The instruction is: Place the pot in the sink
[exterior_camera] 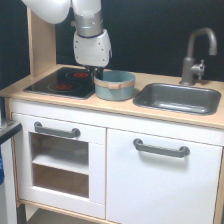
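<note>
Dark wall filled the background behind a toy kitchen unit with a pale wooden bench (pixel 125 106) and white cabinet fronts below. On the exterior view's left of the bench sat a black stovetop (pixel 62 82) with red rings; on the exterior view's right, a dark grey sink (pixel 177 97) was sunk into the bench, with a grey curved faucet (pixel 197 52) standing behind it. The pot (pixel 115 85), light blue-grey with a tan patch showing on its front wall, stood upright on the bench between stovetop and sink, just beside the stovetop's edge and apart from the sink. The white arm (pixel 90 30) came down from the top of the frame, its upper part cut off by the picture's edge. The gripper (pixel 95 73) was positioned at the pot's rim on the exterior view's left side, over the boundary between stovetop and pot. The jaws were dark, small and blurred against the black stovetop; how far they stood open could not be determined, nor whether they clasped the rim or merely touched it. The pot's interior was partly visible and appeared empty. Below the bench, a door with a window panel (pixel 60 165) and grey handle occupied the exterior view's left, and a plain white door (pixel 160 185) with grey handle the right. A dark object at the frame's left edge was cut off and unidentifiable.
</note>
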